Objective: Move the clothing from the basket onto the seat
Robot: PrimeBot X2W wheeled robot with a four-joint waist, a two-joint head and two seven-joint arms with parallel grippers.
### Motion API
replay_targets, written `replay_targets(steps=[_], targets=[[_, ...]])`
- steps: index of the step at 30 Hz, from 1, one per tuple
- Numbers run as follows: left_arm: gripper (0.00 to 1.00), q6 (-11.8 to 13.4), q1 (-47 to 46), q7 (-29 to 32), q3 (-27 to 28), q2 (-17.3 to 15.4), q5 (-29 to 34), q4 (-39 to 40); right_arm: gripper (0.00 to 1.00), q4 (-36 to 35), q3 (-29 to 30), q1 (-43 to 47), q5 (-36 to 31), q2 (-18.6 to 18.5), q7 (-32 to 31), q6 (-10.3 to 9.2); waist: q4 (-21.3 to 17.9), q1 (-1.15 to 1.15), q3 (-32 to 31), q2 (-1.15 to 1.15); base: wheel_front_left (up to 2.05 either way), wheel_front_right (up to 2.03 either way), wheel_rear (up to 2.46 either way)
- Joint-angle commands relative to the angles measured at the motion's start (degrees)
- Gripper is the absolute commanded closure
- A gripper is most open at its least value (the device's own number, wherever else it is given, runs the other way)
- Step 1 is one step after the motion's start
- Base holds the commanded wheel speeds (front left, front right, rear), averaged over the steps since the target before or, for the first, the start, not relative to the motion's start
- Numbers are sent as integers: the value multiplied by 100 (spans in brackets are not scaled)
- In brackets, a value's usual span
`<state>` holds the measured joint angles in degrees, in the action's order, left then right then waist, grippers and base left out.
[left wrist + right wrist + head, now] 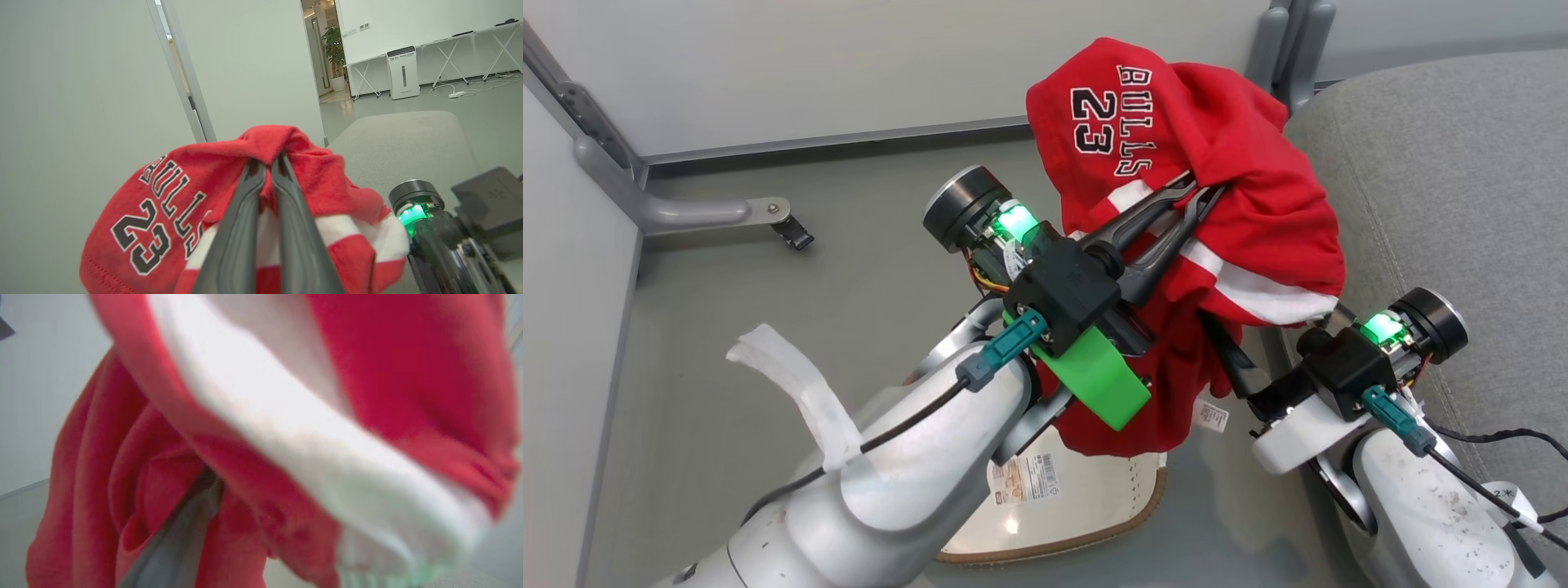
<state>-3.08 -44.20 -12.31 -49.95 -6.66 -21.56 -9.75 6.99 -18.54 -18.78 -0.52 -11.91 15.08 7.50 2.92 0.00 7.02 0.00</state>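
The red clothing (1258, 220), printed "BULLS 23", hangs in the air above the basket and beside the seat. My left gripper (1205, 189) is shut on a fold of it near the white stripe; the left wrist view shows the left gripper (267, 163) with both fingers pinching the red fabric. My right gripper's fingers (1237, 367) reach up under the hanging cloth, their tips hidden. One grey finger (179, 535) shows buried in blurred red and white folds. The cream-white basket (1152, 498) stands on the floor below. The light-grey seat (1445, 188) lies to the right.
A grey metal frame leg with a caster (792, 233) stands at the left by pale wall panels. A grey post (1290, 41) rises behind the clothing. A black cable (1503, 437) lies on the seat. The left wrist view has an open room with a white unit (402, 73).
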Motion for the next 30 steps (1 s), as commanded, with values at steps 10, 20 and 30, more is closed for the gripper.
replay_targets(steps=[10, 20, 30], targets=[[100, -13, -123, 27, -46, -23, -68, 95, 100, 305, -124, -230, 112, -2, 14, -2, -8, 0, 41, 0, 0, 0, 0], [100, 24, -126, -38, -41, -69, -112, -54, 100, 147, -156, -173, 241, -19, 14, -2, -71, 0, 88, 0, 0, 0, 0], [100, 44, -143, -84, -80, -66, -135, -149, 100, 26, -167, -131, 349, 8, 14, -2, -82, 0, 107, 0, 0, 0, 0]])
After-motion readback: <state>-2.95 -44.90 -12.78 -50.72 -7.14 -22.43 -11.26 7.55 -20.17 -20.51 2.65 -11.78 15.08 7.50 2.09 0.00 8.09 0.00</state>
